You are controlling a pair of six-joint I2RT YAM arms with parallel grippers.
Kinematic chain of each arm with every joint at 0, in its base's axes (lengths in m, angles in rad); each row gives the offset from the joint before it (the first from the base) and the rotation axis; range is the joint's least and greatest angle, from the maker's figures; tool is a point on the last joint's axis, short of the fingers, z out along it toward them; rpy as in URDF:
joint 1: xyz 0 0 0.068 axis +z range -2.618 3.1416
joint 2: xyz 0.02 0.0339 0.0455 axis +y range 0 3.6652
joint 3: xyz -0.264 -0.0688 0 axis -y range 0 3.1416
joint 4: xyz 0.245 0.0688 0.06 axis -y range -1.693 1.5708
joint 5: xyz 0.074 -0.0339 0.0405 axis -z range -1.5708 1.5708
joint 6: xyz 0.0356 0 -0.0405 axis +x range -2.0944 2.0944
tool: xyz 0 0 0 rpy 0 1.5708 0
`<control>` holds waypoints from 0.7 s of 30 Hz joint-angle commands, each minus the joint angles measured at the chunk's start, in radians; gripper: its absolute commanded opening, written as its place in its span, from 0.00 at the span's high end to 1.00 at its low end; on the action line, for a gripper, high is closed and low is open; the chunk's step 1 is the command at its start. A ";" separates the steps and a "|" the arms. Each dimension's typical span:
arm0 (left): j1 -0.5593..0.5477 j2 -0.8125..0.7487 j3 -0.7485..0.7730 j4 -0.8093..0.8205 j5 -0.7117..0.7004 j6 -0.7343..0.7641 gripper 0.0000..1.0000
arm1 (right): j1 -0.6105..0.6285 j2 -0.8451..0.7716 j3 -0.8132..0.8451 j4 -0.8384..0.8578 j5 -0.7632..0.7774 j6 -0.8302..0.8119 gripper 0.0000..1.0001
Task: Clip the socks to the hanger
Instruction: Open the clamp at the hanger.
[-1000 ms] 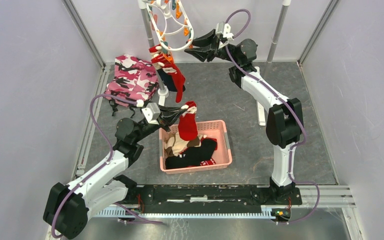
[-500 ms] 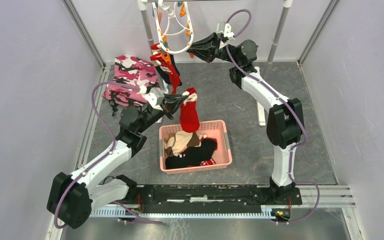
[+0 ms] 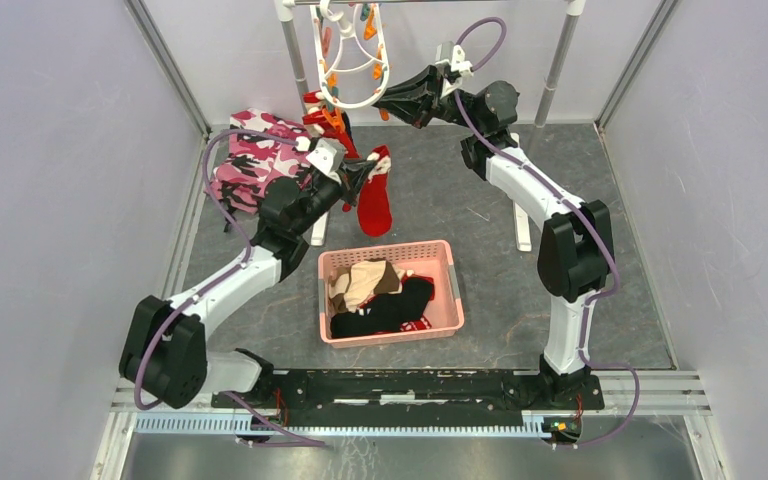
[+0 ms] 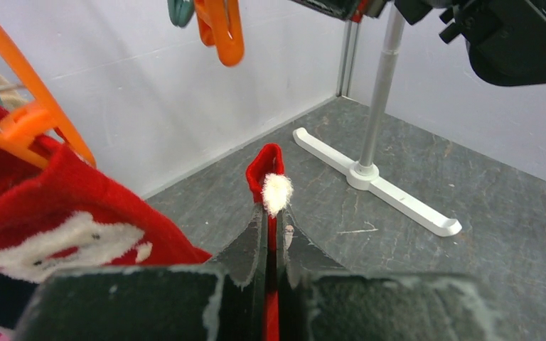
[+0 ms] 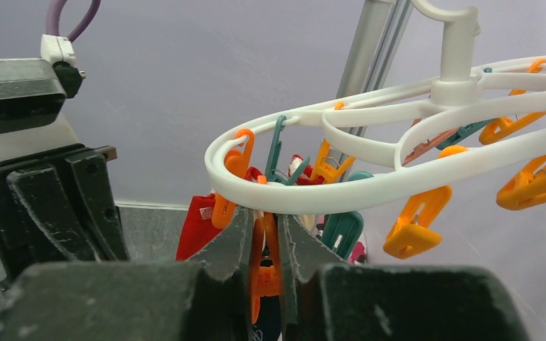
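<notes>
The white hanger point(image 3: 358, 103) hangs from the rack at the back, with its ring point(image 5: 370, 192) across the right wrist view. My right gripper point(image 3: 387, 100) point(image 5: 264, 217) is shut on an orange clip point(image 5: 263, 263) under the ring's near edge. My left gripper point(image 3: 358, 180) point(image 4: 274, 213) is shut on a red sock point(image 3: 375, 205) whose white-tufted tip point(image 4: 266, 160) pokes past the fingertips. It hangs just below the hanger. Another red sock with white marks point(image 4: 57, 213) hangs from an orange clip point(image 4: 25, 121). More socks, beige point(image 3: 365, 282) and black point(image 3: 390, 310), lie in the pink basket point(image 3: 455, 290).
A pink camouflage cloth point(image 3: 260, 160) lies at the back left. Grey rack poles point(image 3: 295, 50) point(image 3: 560, 60) stand at the back, and a white rack foot point(image 4: 377, 181) rests on the floor. Enclosure walls close in both sides.
My left arm has carried the red sock from over the basket towards the hanger. My right gripper has closed on the orange clip, and the hanger has turned narrower.
</notes>
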 commanded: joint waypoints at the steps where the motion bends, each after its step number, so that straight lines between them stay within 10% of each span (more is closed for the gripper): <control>1: 0.010 0.026 0.085 0.058 0.001 0.037 0.98 | 0.009 -0.047 -0.012 -0.002 -0.012 0.057 0.95; 21: 0.067 0.094 0.176 0.072 0.086 -0.093 0.98 | 0.023 -0.061 -0.004 -0.023 -0.022 0.102 0.95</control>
